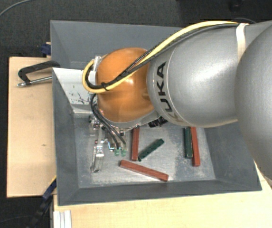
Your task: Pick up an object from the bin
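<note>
Just right of the pincer (98, 160) (state: cannot tell) lies a slanted red stick (143, 170).

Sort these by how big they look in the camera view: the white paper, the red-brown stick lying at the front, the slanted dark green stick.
1. white paper, though the arm hides part of it
2. red-brown stick
3. slanted dark green stick, the shortest

Robotics lab — KUKA arm (211, 75) over grey metal bin (126, 34)
</note>
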Available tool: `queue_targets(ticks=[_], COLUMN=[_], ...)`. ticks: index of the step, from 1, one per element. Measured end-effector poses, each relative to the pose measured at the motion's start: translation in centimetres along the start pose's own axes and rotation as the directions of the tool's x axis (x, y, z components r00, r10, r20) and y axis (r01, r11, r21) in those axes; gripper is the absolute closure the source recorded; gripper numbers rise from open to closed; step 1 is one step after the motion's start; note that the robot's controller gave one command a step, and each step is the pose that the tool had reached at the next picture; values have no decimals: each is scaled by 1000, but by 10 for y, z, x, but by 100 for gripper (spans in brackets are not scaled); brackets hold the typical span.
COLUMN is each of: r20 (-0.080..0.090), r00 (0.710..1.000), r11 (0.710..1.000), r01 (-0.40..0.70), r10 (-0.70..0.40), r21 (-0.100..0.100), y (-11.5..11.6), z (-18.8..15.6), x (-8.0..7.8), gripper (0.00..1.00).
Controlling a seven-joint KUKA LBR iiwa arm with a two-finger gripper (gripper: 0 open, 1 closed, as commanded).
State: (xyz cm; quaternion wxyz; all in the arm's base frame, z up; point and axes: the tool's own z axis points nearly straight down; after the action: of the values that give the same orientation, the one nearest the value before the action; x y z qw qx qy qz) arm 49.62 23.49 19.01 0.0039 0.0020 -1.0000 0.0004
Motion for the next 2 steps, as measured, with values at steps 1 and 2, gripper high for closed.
queue_targets(ticks=[1, 2], r20=[1, 18], r00=[970, 900], r11=[970, 900], r01=[243, 436], r10=[-243, -436], r21=[3, 8], y=[-99, -155], z=[123, 87], x=[-10, -68], gripper=[0, 0])
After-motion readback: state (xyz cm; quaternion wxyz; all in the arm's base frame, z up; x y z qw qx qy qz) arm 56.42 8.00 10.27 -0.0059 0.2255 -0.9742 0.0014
